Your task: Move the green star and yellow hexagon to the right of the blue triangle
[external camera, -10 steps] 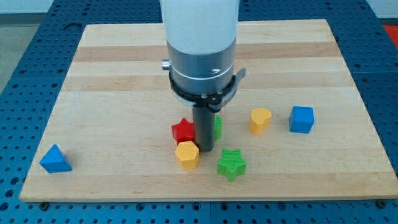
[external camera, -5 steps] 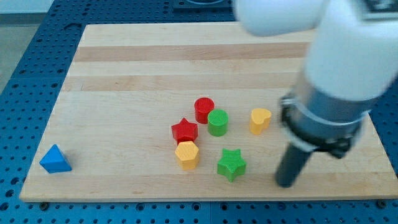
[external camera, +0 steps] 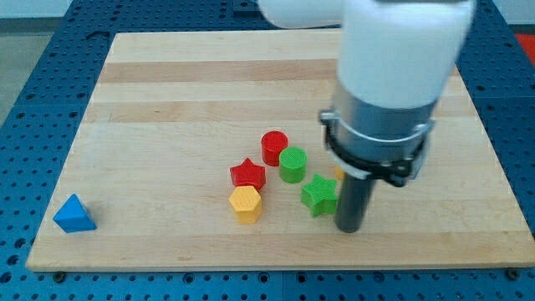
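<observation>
Desk point(external camera: 167, 92): pale wood, visible grain in lengthwise strips, smooth satin finish. Beneath it, blue perforated base point(external camera: 25, 100), matt. Blocks look like matt plastic with fine ribbed layer lines: green star point(external camera: 319, 194), yellow hexagon point(external camera: 246, 203), blue triangle point(external camera: 73, 214), red star point(external camera: 247, 174), red cylinder point(external camera: 274, 147), green cylinder point(external camera: 292, 164). Rod dark, matt, down to my tip point(external camera: 349, 229); collar point(external camera: 376, 125) brushed grey metal; housing above it glossy white plastic.

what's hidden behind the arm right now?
A sliver of yellow block peeks out at the rod's left edge, above the green star; its shape is covered. My tip sits just right of the star. Whether anything else lies behind the arm cannot be seen.
</observation>
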Tool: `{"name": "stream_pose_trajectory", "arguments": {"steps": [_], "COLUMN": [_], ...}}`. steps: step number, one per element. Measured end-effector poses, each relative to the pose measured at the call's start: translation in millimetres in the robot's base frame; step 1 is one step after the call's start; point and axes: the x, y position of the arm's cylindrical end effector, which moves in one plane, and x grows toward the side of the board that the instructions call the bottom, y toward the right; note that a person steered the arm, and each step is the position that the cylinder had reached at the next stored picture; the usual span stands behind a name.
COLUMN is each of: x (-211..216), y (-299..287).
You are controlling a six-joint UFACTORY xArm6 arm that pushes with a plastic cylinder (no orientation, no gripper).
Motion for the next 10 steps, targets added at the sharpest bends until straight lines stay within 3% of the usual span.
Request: {"name": "stream_pose_trajectory", "arguments": {"steps": [1,2,5,6,8,9,10], "x": [-7,-27,-31,-32,-41,-31,-22], "y": [31,15,-163,-191,-130,-123,-151]}}
